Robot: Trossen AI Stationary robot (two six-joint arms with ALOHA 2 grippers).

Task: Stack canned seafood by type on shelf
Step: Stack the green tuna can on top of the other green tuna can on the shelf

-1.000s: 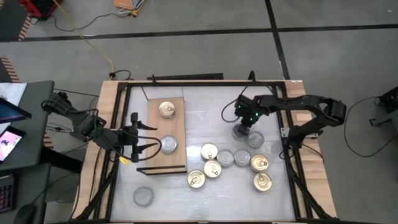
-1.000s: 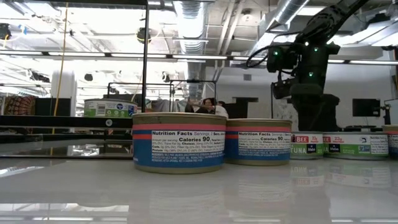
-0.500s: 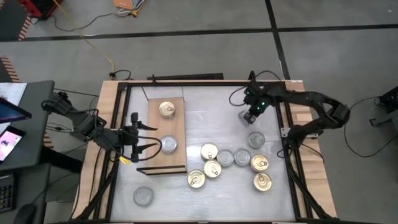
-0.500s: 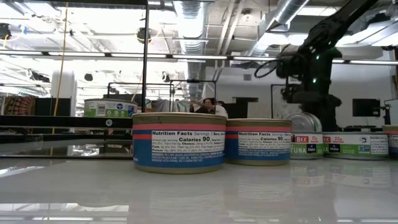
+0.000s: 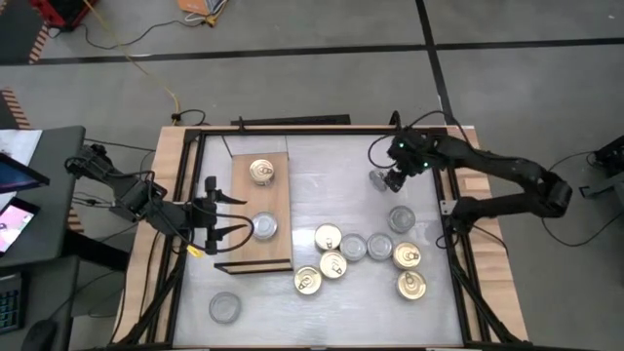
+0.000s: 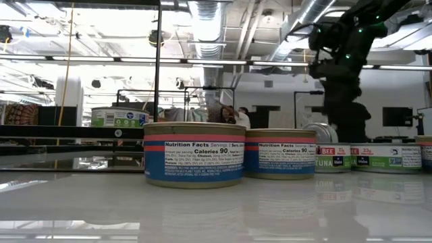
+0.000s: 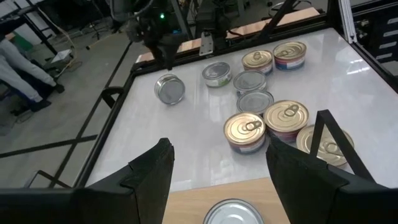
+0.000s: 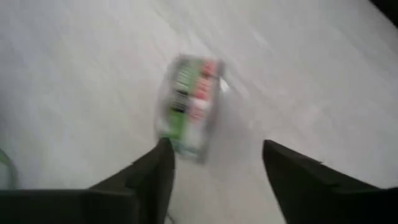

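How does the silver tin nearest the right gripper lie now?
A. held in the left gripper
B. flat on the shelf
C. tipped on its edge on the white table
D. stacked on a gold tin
C: the silver tin stands on its edge on the table, apart from the cluster.

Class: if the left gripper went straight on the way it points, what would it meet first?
Probably the far right side of the white table: the open left gripper is high up and points mostly level, well over the silver-grey-topped round metal tin on the light tan wooden shelf.

Tins (image 5: 353,248) clustered — two on shelf (image 5: 261,210)
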